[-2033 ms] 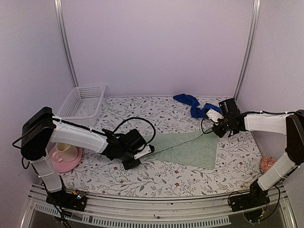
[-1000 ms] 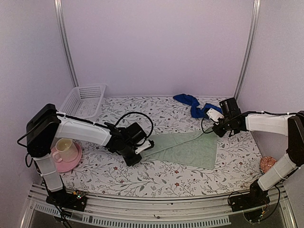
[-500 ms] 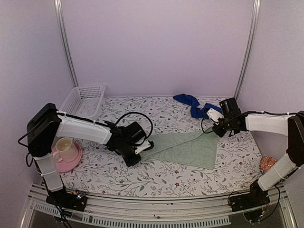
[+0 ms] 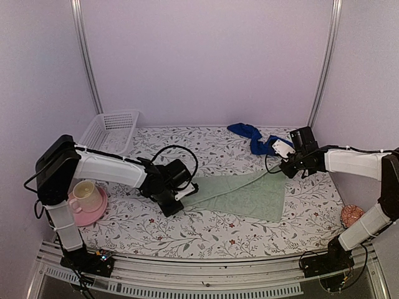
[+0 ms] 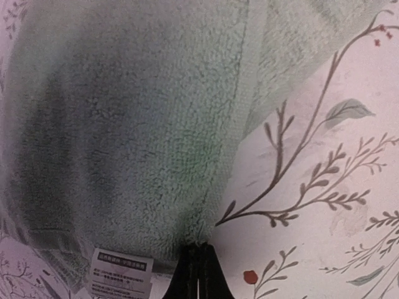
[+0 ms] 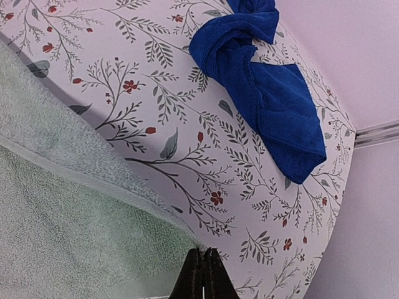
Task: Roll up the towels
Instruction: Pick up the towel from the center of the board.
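The sage-green towel (image 4: 246,195) lies spread flat across the middle of the floral table. My left gripper (image 4: 185,195) is shut on its left corner; in the left wrist view the fingertips (image 5: 198,261) pinch the towel's edge (image 5: 124,156) beside a white label (image 5: 118,281). At the far right corner, my right gripper (image 4: 278,170) is shut on the green towel (image 6: 68,230), its jaws (image 6: 202,265) closed on the hem. The blue towel (image 4: 252,137) lies crumpled at the back right, seen as the blue towel (image 6: 259,75) in the right wrist view.
A white basket (image 4: 109,132) stands at the back left. A cream cup on a pink saucer (image 4: 85,200) sits at the left edge. A small pinkish object (image 4: 351,215) rests at the right edge. Purple walls close in the table.
My left gripper has closed on the towel's left corner. The right gripper has stayed at the far right corner.
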Tool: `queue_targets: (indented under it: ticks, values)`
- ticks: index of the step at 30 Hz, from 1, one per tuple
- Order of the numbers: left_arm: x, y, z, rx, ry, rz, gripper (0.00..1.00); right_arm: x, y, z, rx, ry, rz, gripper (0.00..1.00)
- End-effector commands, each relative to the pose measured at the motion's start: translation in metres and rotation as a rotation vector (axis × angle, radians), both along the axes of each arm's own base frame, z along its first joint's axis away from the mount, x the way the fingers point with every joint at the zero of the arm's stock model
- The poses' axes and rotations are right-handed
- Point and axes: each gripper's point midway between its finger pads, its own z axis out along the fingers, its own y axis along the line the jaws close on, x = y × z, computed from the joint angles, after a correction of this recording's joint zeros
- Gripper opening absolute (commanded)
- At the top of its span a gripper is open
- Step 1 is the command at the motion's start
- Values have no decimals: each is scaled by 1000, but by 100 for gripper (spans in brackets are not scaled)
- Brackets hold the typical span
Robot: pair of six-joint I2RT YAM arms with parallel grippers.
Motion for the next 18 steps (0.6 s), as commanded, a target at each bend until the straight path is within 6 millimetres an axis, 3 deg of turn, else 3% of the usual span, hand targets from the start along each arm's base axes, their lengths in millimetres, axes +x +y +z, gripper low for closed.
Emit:
queue_targets:
  ticks: [1, 4, 8, 13, 18]
  values:
    - [21, 42, 14, 159, -121, 93, 0, 2, -3, 28, 29, -87, -10, 3]
    - [51, 34, 56, 97, -295, 148, 0, 3, -4, 45, 45, -145, -13, 2]
    - [70, 32, 90, 51, -455, 210, 0, -1, -1, 65, 71, -195, 10, 2]
    - [70, 22, 131, -13, -633, 216, 0, -11, 6, 86, 103, -230, 73, 2]
    - [55, 15, 179, -76, -783, 218, 0, -40, 28, 117, 193, -227, 233, 2]
